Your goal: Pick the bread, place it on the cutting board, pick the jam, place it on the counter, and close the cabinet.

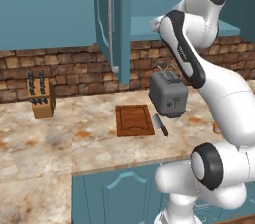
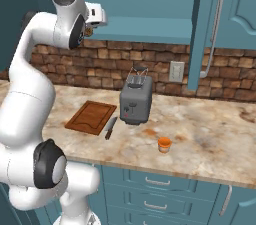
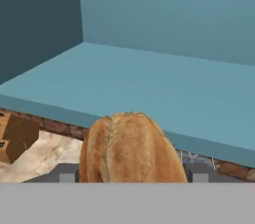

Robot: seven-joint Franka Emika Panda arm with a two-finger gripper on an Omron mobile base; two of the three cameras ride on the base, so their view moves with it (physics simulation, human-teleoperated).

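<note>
Marbled bench [image 2: 210, 134] under an open teal cabinet [image 2: 150, 4], the claw up at the shelf edge holding the bread.

In the hand view the claw [image 3: 130, 172] is closed around the bread [image 3: 130, 149], one dark finger on either side of the loaf, at the front lip of the cabinet shelf. In the right base view the cutting board [image 2: 91, 117] lies bare left of centre, a knife [image 2: 110, 127] beside it and a grey toaster [image 2: 136, 100] just right. The jam [image 2: 164, 144] stands on the bench at lower centre. A knife block [image 1: 41, 97] sits at left in the left base view.
</note>
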